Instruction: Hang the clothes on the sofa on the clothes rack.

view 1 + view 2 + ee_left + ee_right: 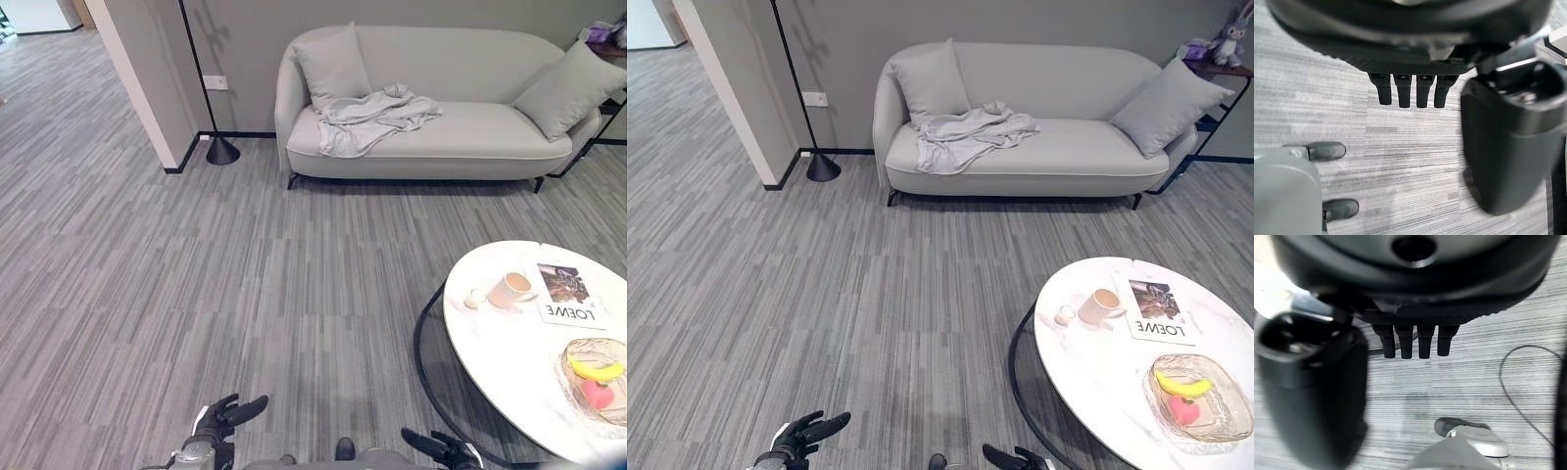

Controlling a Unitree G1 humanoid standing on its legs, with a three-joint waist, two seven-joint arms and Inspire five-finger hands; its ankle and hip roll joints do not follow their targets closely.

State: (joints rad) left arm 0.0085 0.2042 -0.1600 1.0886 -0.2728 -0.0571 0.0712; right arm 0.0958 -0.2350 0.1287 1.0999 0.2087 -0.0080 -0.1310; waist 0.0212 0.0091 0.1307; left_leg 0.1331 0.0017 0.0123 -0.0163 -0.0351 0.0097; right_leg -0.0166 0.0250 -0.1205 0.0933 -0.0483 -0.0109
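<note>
Our left hand low by the floor, fingers straight and holding nothing, grey clothes crumpled on the sofa far ahead, round bench near our right hand, its fingers straight too

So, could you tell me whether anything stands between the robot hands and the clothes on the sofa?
Nothing visible does: bare floor separates both open robot hands, left and right, from the clothes on the sofa.
</note>
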